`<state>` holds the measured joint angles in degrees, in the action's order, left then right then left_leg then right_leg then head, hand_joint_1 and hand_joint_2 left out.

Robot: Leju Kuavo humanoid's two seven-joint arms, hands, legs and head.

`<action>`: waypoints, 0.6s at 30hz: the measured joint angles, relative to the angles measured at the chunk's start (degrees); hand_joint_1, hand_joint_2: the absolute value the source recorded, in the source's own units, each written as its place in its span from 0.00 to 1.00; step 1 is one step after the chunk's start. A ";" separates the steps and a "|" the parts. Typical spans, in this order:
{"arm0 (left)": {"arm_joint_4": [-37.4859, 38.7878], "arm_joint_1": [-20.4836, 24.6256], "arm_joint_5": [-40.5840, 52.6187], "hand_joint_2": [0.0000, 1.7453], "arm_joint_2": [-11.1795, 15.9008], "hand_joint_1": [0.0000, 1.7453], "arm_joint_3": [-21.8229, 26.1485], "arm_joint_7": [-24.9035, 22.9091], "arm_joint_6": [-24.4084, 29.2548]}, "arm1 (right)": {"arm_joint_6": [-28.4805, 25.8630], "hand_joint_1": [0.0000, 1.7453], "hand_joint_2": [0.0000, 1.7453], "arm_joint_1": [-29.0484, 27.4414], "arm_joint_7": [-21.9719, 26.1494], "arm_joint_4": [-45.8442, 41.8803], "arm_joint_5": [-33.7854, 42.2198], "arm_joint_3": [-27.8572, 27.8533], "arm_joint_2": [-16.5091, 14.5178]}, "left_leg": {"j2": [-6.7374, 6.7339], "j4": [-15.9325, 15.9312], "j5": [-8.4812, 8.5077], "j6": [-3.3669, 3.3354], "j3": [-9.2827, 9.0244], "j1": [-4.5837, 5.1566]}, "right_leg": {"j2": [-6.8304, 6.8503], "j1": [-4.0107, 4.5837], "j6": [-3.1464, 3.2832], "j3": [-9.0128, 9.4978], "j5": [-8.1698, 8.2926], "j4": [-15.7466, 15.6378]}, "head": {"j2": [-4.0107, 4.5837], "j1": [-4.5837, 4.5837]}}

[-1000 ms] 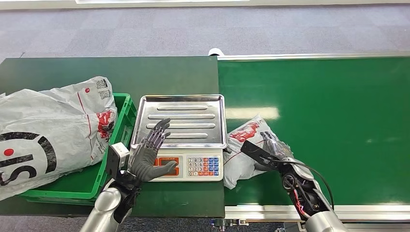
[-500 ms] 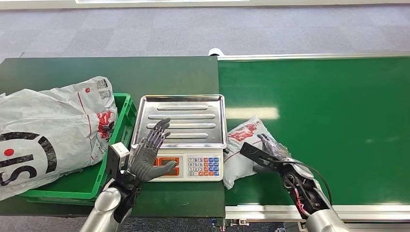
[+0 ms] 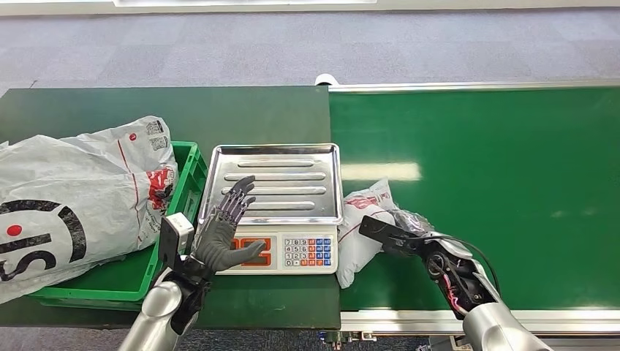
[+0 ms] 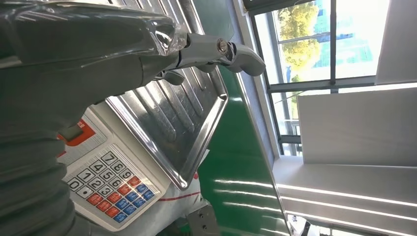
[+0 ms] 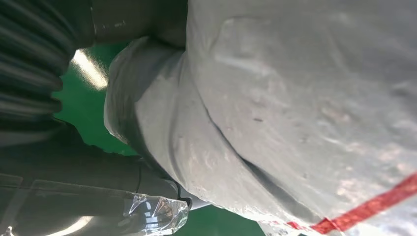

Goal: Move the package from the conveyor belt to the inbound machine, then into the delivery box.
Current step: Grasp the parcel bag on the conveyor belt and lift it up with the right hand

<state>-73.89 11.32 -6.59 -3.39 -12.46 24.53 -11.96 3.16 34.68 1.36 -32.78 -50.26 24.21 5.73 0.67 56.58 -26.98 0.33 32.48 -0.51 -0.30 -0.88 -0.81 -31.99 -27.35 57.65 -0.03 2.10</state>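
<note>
Grey plastic wrapping marks the package (image 3: 365, 230), which lies on the green conveyor belt (image 3: 497, 190) at its left end, pressed against the right side of the inbound machine (image 3: 278, 252), a white scale with an orange display and coloured keys. The robot's right hand (image 3: 398, 228) grips the package on its right side, fingers closed into the crumpled plastic; the right wrist view shows the grey wrapping (image 5: 295, 108) bunched tight against that hand, with a red stripe across it. The left hand (image 3: 227, 234) hovers over the near left corner of the scale's steel tray (image 3: 272, 183), fingers apart and extended, holding nothing; in the left wrist view the fingers (image 4: 216, 49) stretch out above the ribbed tray (image 4: 172, 118) and the keypad (image 4: 110, 184). At far left, the green delivery box (image 3: 172, 227) sits on the dark green table (image 3: 183, 110) just beside the scale, with a large grey mail bag (image 3: 73, 197) lying in it and spilling over its left rim
</note>
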 joint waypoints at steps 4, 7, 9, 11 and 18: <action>-0.02 -0.17 -0.18 1.00 0.00 0.00 0.12 -0.01 -0.02 | -0.58 1.00 1.00 0.21 1.17 0.43 1.08 -0.14 -0.01 | 0.01 0.00 0.00 0.00 -0.01 0.00 | 0.00 0.00 0.00 0.00 0.00 0.00 | -0.01 0.01; -0.08 -0.33 -0.27 1.00 0.01 0.00 0.26 -0.02 -0.03 | -1.14 1.00 1.00 0.11 2.06 0.56 1.91 -0.21 -0.01 | 0.02 0.00 0.00 0.00 -0.01 -0.01 | 0.00 0.01 0.00 -0.01 0.00 0.00 | -0.01 0.01; -0.25 -0.51 -0.30 1.00 0.01 0.00 0.32 -0.04 -0.04 | -1.81 1.00 1.00 -0.17 2.32 0.58 2.35 -0.27 -0.02 | 0.02 0.00 -0.01 0.01 -0.01 -0.01 | 0.00 0.02 0.00 -0.02 -0.01 0.00 | -0.01 0.01; -0.44 -0.66 -0.33 1.00 0.00 0.00 0.34 -0.08 -0.04 | -2.45 1.00 1.00 -0.47 2.32 0.58 2.65 -0.32 -0.06 | 0.03 0.00 -0.01 0.01 0.00 -0.01 | 0.01 0.02 0.00 -0.03 -0.02 0.00 | -0.01 0.01; -0.65 -0.87 -0.41 1.00 0.00 0.00 0.39 -0.11 -0.07 | -2.84 1.00 1.00 -0.79 2.31 0.58 2.92 -0.51 -0.17 | 0.04 0.00 -0.02 0.01 0.02 -0.01 | 0.02 0.01 -0.01 -0.02 -0.03 0.00 | -0.01 0.01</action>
<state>-74.54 10.46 -6.99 -3.39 -12.08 24.42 -12.02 0.33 33.89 3.67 -32.20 -47.34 23.70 5.56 0.71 56.58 -27.00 0.34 32.50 -0.52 -0.29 -0.88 -0.83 -32.02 -27.38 57.64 -0.04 2.10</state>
